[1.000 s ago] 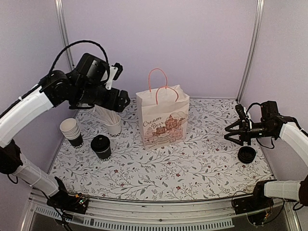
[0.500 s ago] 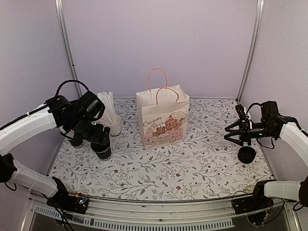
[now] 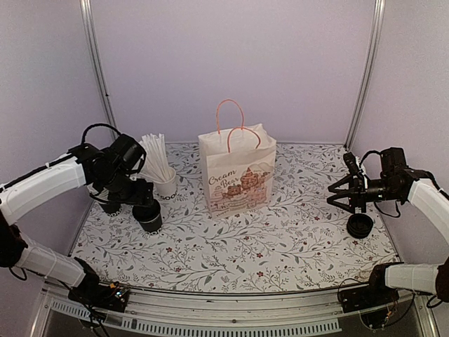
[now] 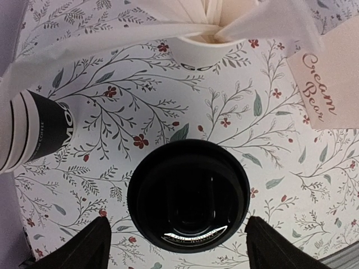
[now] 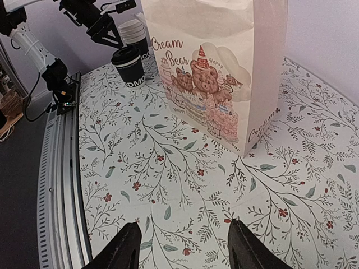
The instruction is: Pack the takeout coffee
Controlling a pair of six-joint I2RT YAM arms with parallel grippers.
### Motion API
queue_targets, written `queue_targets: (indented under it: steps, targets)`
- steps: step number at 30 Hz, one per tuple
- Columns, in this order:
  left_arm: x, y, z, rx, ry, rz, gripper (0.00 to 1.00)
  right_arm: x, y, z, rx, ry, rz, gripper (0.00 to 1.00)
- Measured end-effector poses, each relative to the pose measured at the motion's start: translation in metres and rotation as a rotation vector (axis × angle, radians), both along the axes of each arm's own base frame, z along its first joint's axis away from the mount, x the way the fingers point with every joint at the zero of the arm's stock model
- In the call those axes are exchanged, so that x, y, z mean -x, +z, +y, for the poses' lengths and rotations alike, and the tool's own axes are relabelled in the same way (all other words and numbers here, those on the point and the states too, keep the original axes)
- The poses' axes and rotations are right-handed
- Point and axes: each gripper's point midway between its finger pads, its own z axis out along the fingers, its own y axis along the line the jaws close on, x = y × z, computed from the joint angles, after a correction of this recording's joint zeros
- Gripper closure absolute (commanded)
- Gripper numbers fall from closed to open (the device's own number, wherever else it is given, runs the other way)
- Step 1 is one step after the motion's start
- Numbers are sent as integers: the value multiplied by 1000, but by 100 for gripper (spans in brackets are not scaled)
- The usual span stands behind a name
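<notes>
Closing the left gripper (image 4: pixel 176 245), spread empty astride the takeout coffee (image 3: pixel 149 220), you should squeeze gently just below the slick lid (image 4: pixel 188 196), where the dark paper wall (image 5: pixel 130 75) is likely stiffest.

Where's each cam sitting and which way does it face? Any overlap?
Top external: above and behind the bases, looking down over the table; left arm and right arm show.
Left wrist: straight down on the takeout coffee, left claw's tips either side.
Right wrist: low, facing across the table at the paper bag; right claw's tips at the bottom edge, left arm far back.
Shared: coffee and bag in all three.
</notes>
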Motion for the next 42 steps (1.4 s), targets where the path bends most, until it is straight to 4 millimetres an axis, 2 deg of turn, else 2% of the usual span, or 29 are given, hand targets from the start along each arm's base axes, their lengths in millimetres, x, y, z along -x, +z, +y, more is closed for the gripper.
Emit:
queue_targets:
  steps: [8, 17, 21, 24, 29, 42]
  targets:
    - [-11, -23, -5, -16, -14, 57, 16, 0, 0, 0, 1, 1, -2, 44]
    - [-18, -24, -13, 7, -29, 47, 16, 0, 0, 0, 2, 1, -2, 44]
    - [-18, -21, -12, 2, -26, 50, 11, 0, 0, 0, 2, 1, -2, 44]
    - [-18, -14, -11, 8, -18, 39, 8, 0, 0, 0, 2, 1, -3, 44]
    - [-19, 1, -14, 29, -12, 8, 8, 0, 0, 0, 2, 3, -3, 44]
    - [-12, -14, -12, 2, 2, 65, 17, 1, 0, 1, 2, 8, -4, 44]
